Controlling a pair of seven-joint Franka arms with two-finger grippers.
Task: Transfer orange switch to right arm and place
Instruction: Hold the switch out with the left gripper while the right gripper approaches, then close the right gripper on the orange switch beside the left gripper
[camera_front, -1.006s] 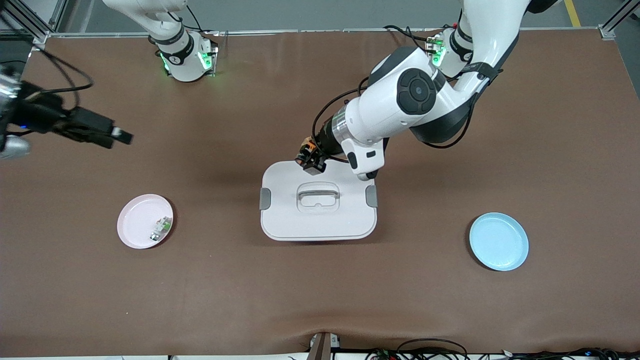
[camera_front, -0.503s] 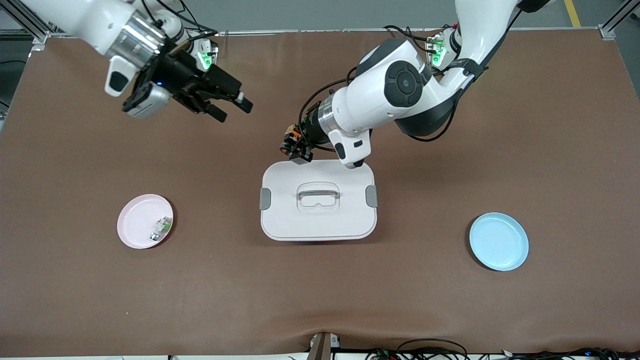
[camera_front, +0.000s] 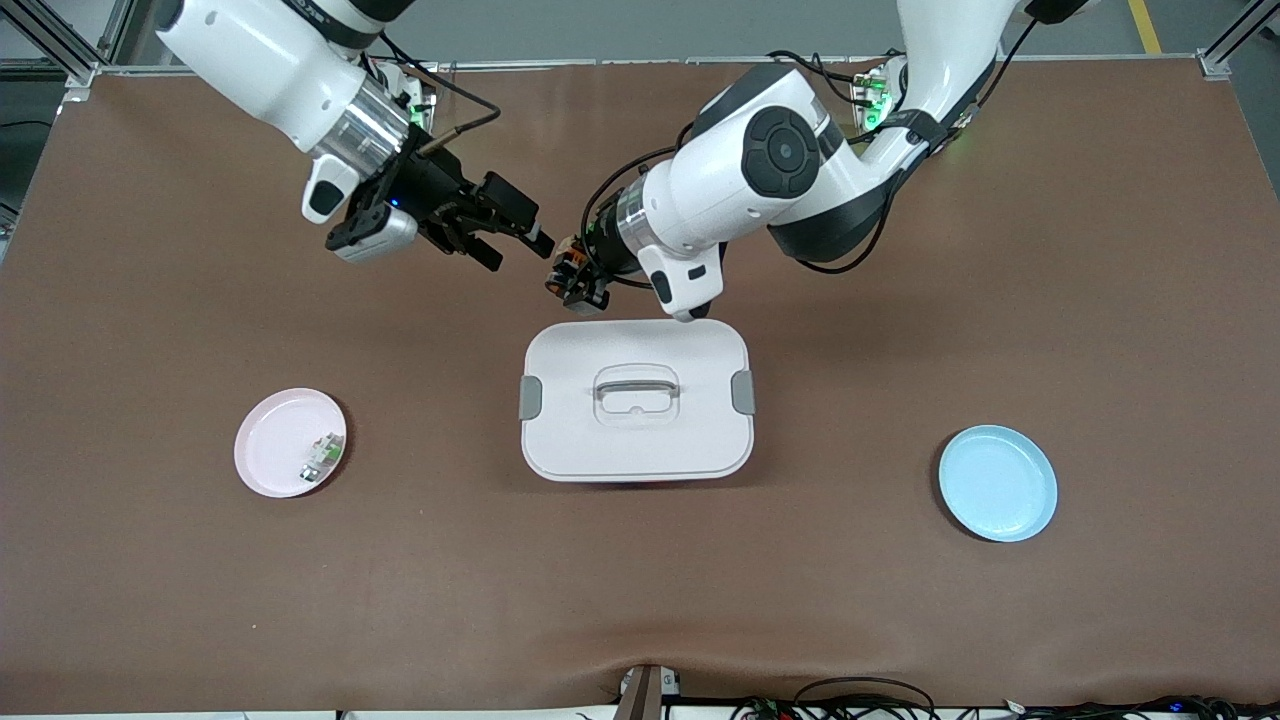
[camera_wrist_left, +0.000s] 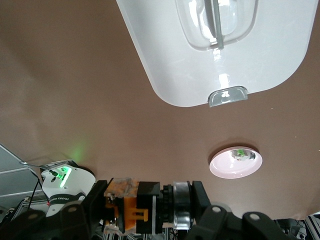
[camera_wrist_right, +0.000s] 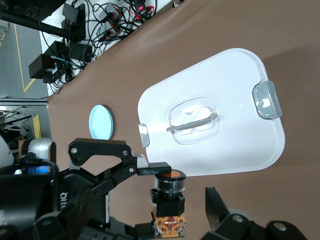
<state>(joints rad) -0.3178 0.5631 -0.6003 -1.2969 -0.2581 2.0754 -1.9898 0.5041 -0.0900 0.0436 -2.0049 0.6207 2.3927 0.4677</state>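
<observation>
Nearest the camera sat the blue plate (camera_front: 997, 483) and the pink plate (camera_front: 289, 442) with its small white-and-green component (camera_front: 320, 456), then the white lidded box (camera_front: 636, 400). Above the table just past it, the left gripper (camera_front: 577, 280) clamped the orange switch (camera_front: 570, 271); the right gripper (camera_front: 512, 240), jaws wide, was nearing it. Handover: closing next, seemingly unobstructed.

Both arms reach in from their bases toward mid-table, wrists angled at each other, both up in the air. The left gripper (camera_front: 572, 280) is clamped tight on the switch (camera_front: 566, 271). The right gripper (camera_front: 520, 243) hangs just beside it, fingers (camera_wrist_right: 152, 169) spread wide just short of the switch's cap.
</observation>
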